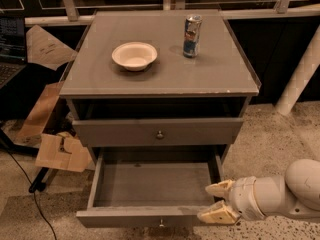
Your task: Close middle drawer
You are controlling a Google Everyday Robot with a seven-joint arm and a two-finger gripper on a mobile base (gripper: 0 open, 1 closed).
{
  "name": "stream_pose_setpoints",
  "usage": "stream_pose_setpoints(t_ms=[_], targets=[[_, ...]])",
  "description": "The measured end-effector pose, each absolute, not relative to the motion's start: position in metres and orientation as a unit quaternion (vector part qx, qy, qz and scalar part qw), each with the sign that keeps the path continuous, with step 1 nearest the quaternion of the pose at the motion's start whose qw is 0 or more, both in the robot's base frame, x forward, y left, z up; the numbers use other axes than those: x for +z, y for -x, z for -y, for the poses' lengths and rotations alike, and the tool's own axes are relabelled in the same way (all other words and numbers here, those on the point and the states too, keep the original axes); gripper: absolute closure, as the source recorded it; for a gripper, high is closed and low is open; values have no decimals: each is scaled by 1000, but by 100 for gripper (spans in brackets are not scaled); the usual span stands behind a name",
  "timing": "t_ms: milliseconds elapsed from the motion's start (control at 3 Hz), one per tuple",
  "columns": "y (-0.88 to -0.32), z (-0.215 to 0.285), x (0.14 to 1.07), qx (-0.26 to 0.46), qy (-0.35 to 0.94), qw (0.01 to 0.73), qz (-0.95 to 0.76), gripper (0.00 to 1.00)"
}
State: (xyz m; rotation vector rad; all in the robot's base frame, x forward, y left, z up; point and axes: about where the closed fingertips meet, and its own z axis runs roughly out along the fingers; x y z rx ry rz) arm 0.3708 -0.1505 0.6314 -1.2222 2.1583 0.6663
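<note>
The middle drawer (150, 216) sticks out at 6 o'clock, and the gripper (219, 202), fingers (218, 215) apart, sits at its 3 o'clock corner, so it should press flat on the front and push straight toward 12 o'clock.

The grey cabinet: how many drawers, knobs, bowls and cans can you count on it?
Drawers: 2, the middle drawer pulled out, the upper drawer above it
Knobs: 2, upper knob, lower knob
Bowls: 1, white bowl
Cans: 1, can
Total: 6
The gripper is at the middle drawer's front right corner.
</note>
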Motion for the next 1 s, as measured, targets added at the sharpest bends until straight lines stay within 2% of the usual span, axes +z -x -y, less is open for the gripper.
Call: stream_pose_setpoints(t_ms=[667, 1000], targets=[[-371, 151, 631, 249, 456, 283, -806, 87], [-367, 148, 629, 232, 460, 296, -805, 100]])
